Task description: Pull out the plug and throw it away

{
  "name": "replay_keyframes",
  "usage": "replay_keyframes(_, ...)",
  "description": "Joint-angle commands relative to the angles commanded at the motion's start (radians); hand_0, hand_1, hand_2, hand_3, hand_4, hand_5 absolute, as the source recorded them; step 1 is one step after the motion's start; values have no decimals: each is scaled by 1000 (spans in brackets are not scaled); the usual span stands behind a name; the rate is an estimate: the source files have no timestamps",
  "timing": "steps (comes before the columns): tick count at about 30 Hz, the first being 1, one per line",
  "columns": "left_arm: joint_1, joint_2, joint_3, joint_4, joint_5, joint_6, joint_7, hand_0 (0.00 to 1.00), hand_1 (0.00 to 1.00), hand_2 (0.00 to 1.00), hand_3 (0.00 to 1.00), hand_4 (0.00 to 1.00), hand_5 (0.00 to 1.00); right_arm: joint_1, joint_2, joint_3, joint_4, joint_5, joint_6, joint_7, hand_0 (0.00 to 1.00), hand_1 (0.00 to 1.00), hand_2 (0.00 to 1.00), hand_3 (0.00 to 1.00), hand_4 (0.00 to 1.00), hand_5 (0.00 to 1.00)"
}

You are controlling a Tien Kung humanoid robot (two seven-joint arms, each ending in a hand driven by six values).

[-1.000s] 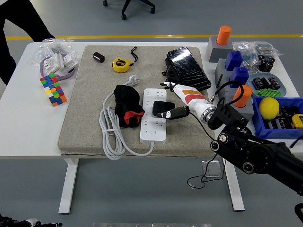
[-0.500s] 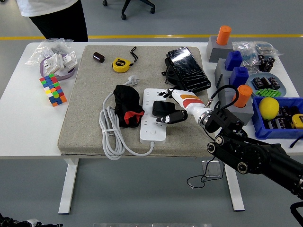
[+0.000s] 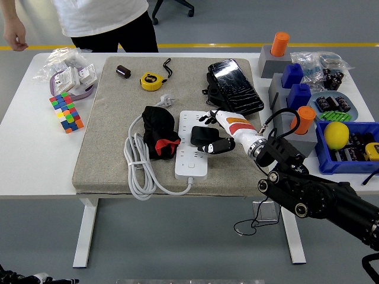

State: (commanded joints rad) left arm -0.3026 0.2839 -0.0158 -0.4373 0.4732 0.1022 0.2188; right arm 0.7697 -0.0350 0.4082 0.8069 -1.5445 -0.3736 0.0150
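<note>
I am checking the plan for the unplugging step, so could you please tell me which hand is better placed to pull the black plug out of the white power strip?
The right hand: it is already at the black plug on the white power strip. Only part of the left arm is in view.

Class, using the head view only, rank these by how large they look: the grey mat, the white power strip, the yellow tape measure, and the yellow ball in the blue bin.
1. Grey mat, by far the largest.
2. White power strip.
3. Yellow ball.
4. Yellow tape measure.
</note>
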Motion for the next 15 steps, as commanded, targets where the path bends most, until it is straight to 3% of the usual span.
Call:
replay_keyframes(12,-2,0,1,0,1,0,0,545,682,706,689,881,595,4,3,-16,0,-1,-6,18,584,611,574,557,998,133)
replay_keyframes(13,-2,0,2,0,1,0,0,545,683,706,688,881,595,4,3,-17,0,-2,-10,21,585,555,553,551,962,70)
replay_keyframes(15,-2,0,2,0,2,0,1,545,683,706,688,881,595,5,3,-18,0,-8,-23,28,585,555,553,551,962,70)
